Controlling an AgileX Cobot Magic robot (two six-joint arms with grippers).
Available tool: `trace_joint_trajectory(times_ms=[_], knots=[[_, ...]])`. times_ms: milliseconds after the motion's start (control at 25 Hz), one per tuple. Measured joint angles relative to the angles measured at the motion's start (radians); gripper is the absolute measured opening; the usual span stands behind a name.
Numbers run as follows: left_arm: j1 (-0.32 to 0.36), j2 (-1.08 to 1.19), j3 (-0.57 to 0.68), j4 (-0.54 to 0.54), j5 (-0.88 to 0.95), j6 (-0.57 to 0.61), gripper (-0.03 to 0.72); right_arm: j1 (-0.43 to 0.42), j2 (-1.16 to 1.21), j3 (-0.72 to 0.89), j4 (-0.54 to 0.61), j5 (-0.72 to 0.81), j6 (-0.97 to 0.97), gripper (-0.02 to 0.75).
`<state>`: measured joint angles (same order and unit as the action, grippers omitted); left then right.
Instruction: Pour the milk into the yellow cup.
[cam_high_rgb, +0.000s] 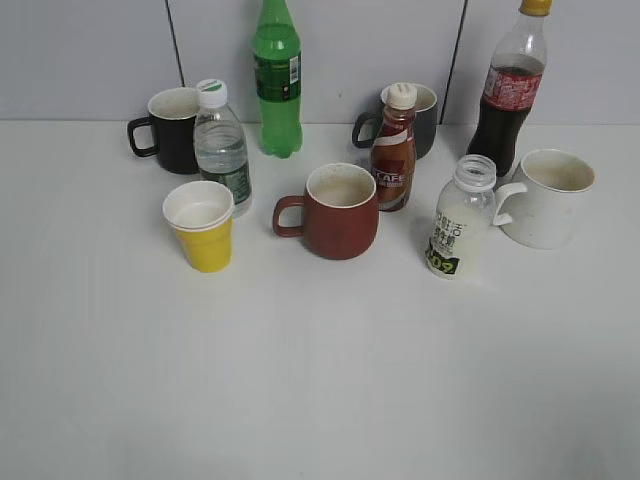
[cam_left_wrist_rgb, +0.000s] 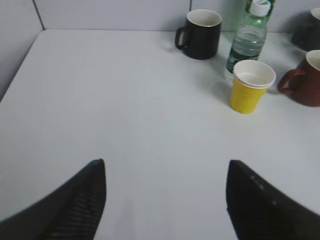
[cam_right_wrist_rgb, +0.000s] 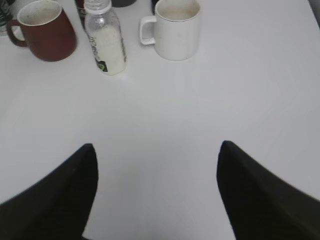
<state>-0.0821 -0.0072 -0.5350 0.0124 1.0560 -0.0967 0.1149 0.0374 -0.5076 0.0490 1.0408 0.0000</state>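
The milk (cam_high_rgb: 458, 220) is a small clear capless bottle of white liquid, upright at the right of the table. It also shows in the right wrist view (cam_right_wrist_rgb: 106, 42). The yellow cup (cam_high_rgb: 203, 226) stands upright at the left, white inside; it also shows in the left wrist view (cam_left_wrist_rgb: 249, 86). My left gripper (cam_left_wrist_rgb: 165, 167) is open and empty over bare table, well short of the cup. My right gripper (cam_right_wrist_rgb: 156, 150) is open and empty, well short of the milk. Neither gripper shows in the exterior view.
A dark red mug (cam_high_rgb: 336, 211) stands between cup and milk. A water bottle (cam_high_rgb: 221, 146), black mug (cam_high_rgb: 168, 130), green bottle (cam_high_rgb: 277, 78), coffee bottle (cam_high_rgb: 394, 150), dark mug (cam_high_rgb: 420, 118), cola bottle (cam_high_rgb: 510, 88) and white mug (cam_high_rgb: 545, 197) stand behind.
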Motion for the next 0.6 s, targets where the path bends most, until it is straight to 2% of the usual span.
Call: trace_joint_trajectory(times_ms=[160,600], knots=[[0.043,0.000,0.000,0.000,-0.001,0.000,0.567,-0.058,0.000,0.000,0.000,0.000,0.000,0.554],[0.046,0.000,0.000,0.000,-0.001,0.000,0.567,-0.063,-0.046,0.000,0.006,0.000,0.000,0.554]])
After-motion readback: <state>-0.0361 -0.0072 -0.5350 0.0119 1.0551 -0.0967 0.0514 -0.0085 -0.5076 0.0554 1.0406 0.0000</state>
